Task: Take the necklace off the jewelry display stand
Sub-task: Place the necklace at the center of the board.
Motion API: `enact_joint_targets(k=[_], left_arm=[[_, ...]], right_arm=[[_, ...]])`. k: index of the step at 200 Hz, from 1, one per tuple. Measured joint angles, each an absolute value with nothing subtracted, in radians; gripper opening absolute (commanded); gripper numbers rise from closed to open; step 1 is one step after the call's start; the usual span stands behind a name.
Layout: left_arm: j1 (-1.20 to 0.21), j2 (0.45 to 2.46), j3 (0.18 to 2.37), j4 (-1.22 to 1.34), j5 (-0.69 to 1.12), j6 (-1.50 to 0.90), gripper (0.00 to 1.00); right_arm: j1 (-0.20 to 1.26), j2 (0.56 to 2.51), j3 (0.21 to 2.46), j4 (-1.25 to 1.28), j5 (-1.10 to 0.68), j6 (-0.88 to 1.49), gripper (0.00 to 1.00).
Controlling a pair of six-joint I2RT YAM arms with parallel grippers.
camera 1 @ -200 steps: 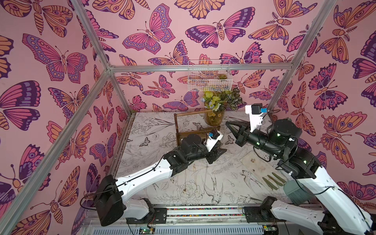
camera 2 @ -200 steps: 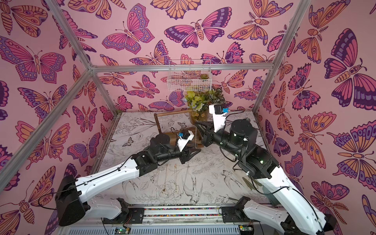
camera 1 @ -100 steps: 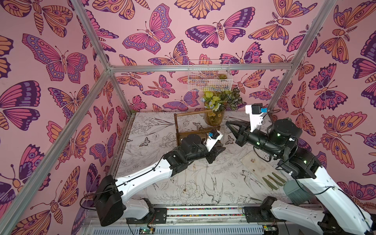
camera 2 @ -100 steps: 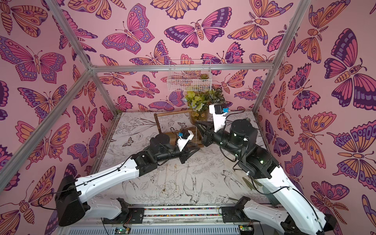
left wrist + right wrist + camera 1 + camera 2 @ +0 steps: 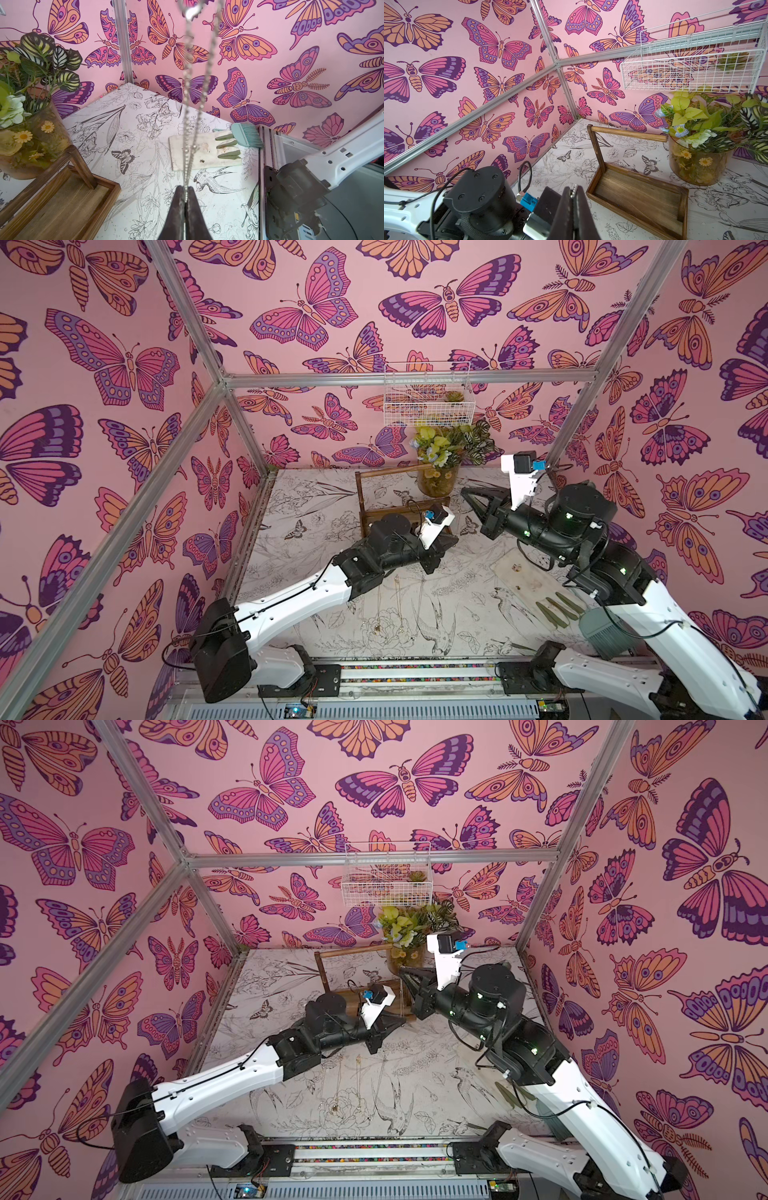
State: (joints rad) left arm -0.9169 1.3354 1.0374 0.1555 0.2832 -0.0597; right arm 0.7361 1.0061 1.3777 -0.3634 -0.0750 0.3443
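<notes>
Worktop, floral print.
- Jewelry display stand, brown wood, upright at the back.
- Vase of flowers, just beside the stand.
- White wire basket, on the back wall.
- Left gripper and right gripper, each with fingers together, near the stand.
- Thin chains, glove and brush, nearer the front.

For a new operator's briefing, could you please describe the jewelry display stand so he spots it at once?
At the back of the table, below the white wire basket, stands a vase of flowers. Beside it is the jewelry display stand: the only brown wooden piece, a shallow tray with a tall open frame.
</notes>
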Motion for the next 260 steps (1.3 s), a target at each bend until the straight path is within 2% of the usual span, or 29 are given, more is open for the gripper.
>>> enact_joint_targets(k=[96,165,260], left_arm=[[-0.924,1.303,1.010,0.133,0.275,-0.087,0.00],[-0.972,1.203,0.894,0.078,0.211,-0.165,0.00],[-1.116,1.209,0.780,0.055,0.061,-0.329,0.00]], right_arm=[[0.747,1.005,1.348,-0.349,-0.067,0.369,0.00],[0.768,0.991,1.187,-0.324,-0.064,0.401,0.00],[0.774,0.929,0.949,-0.260,-0.064,0.427,0.00]])
